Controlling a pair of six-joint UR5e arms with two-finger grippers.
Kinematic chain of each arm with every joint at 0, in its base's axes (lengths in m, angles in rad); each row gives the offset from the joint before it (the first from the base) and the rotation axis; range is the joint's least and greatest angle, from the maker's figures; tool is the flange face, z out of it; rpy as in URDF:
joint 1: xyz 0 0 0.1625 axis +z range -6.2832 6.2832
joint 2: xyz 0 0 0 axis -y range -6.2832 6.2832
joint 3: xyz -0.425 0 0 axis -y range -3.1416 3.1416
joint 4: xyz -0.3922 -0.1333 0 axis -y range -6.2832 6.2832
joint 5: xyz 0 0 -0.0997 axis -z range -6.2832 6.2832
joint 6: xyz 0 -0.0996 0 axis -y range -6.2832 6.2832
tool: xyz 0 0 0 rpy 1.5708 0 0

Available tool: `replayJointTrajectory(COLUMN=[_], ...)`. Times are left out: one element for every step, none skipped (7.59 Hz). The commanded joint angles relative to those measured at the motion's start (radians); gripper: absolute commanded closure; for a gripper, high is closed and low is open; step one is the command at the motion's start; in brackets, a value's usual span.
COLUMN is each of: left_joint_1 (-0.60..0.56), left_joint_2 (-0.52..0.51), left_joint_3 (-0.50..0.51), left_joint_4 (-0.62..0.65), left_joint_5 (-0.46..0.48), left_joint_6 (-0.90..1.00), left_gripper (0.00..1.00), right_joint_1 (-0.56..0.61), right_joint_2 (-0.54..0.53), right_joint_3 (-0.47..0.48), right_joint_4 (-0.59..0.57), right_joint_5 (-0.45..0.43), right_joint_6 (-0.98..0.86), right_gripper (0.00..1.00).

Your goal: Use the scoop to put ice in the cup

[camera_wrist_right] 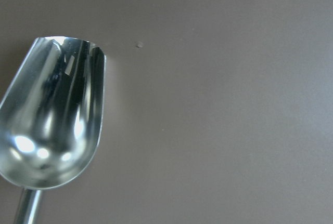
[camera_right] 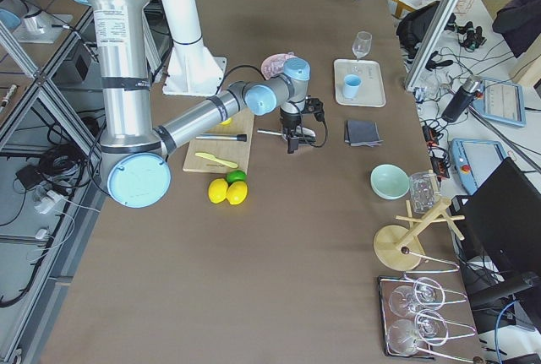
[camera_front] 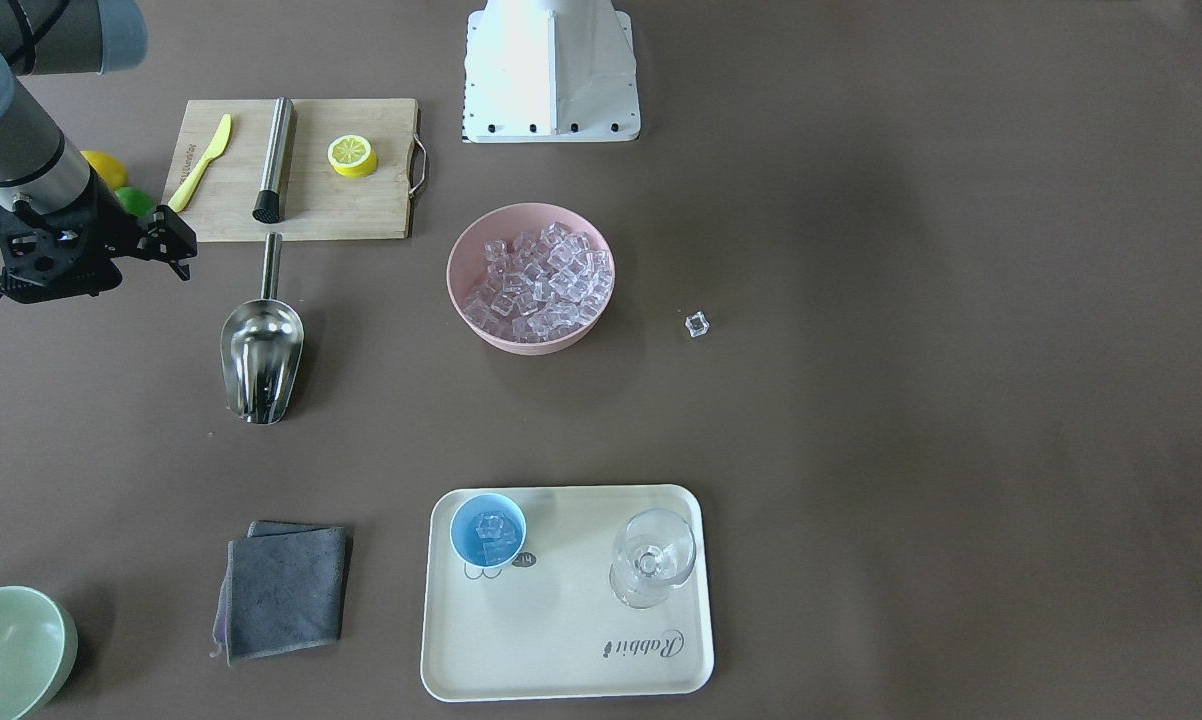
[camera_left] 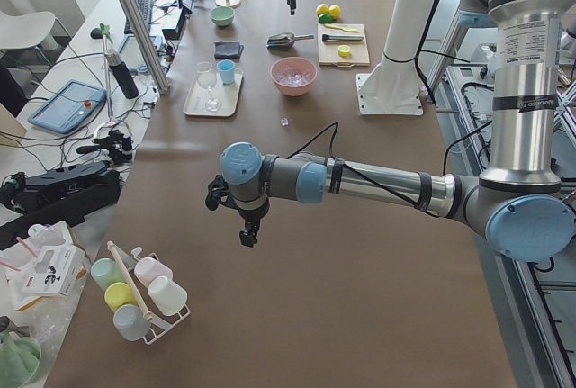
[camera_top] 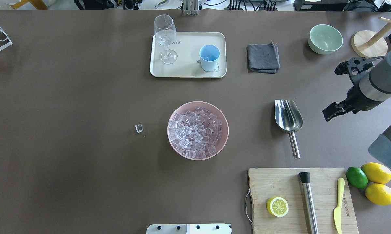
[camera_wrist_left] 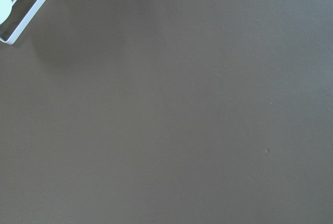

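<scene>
**Scoop left on the table: drawing back**

Locate the scoop (camera_top: 289,118) lying flat and empty on the table (camera_top: 85,146), right of the pink bowl (camera_top: 224,130), trough toward the far side. Note its handle (camera_top: 294,148) pointing near, toward the cutting board (camera_top: 280,182). Note the ice (camera_top: 195,131) heaped in that bowl and one stray cube (camera_top: 139,128) well to the bowl's left. Note also a few cubes already in the cup (camera_top: 209,58), which stands on the far tray (camera_top: 189,70).

Check the right gripper (camera_top: 329,114): hovering to the right of the scoop, apart from it, carrying nothing — finger spread not readable in any view. Check the left gripper (camera_left: 245,230): over bare table far to the left, spread likewise impossible to tell.

Step in hand, as judged: draw the right gripper back from the scoop left on the table.
- Stay clear of the handle — a thin round rod, likely to roll or twist under the pads.
- Keep the fingers off the rod and stay well above the table.
- Keep clear of the cutting board's edge just behind the handle end.
</scene>
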Motion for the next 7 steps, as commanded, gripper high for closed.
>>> replayJointTrajectory(left_joint_1=[-0.001, -0.002, -0.001, -0.001, -0.002, -0.005, -0.004], left_joint_2=[-0.003, -0.003, -0.003, -0.006, -0.003, 0.0, -0.001], left_joint_3=[0.0, -0.002, 0.0, 0.004, -0.014, -0.014, -0.015], left_joint_4=[0.007, 0.005, 0.004, 0.004, 0.004, 0.004, 0.004], left_joint_5=[0.001, 0.001, 0.001, 0.003, 0.003, 0.004, 0.013], left_joint_6=[-0.043, -0.043, -0.043, -0.043, -0.043, -0.043, -0.043], left_gripper=[0.02, 0.02, 0.02, 0.02, 0.02, 0.02, 0.02], right_joint_1=[0.085, 0.125, 0.177, 0.232, 0.295, 0.364, 0.423], right_joint_2=[-0.042, -0.072, -0.105, -0.129, -0.14, -0.151, -0.151], right_joint_3=[-0.048, -0.058, -0.066, -0.087, -0.115, -0.137, -0.176], right_joint_4=[0.002, 0.002, 0.002, 0.002, 0.002, 0.002, 0.002], right_joint_5=[0.005, 0.006, 0.024, 0.049, 0.07, 0.089, 0.115], right_joint_6=[-0.098, -0.144, -0.188, -0.233, -0.286, -0.345, -0.4], right_gripper=[0.0, 0.0, 0.0, 0.0, 0.0, 0.0, 0.0])
